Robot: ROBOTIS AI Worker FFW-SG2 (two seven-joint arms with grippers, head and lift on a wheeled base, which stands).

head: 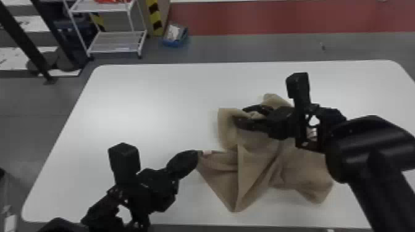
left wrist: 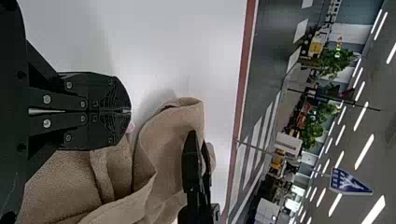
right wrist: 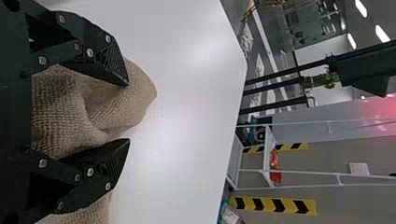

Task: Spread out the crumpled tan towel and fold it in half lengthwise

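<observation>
Well, from where I'm standing, the tan towel [head: 256,166] lies rumpled on the white table [head: 139,92], just to the right of the left tool [head: 196,152] and underneath the right tool [head: 240,114]. The left tool is clenched, its two fingers pressed together, with a corner of the cloth and a small pale label [head: 207,152] right at the tips; whether any cloth is pinched between them, I cannot tell. Over on the right, the tool is released, fingers spread apart, with a bunched fold of towel in the space between them. Nearer the robot than that tool, the cloth spreads out in creases, one pointed corner facing the robot. Well beyond both tools, on the floor, stand a white cart [head: 114,41] and a blue bin [head: 175,43].
</observation>
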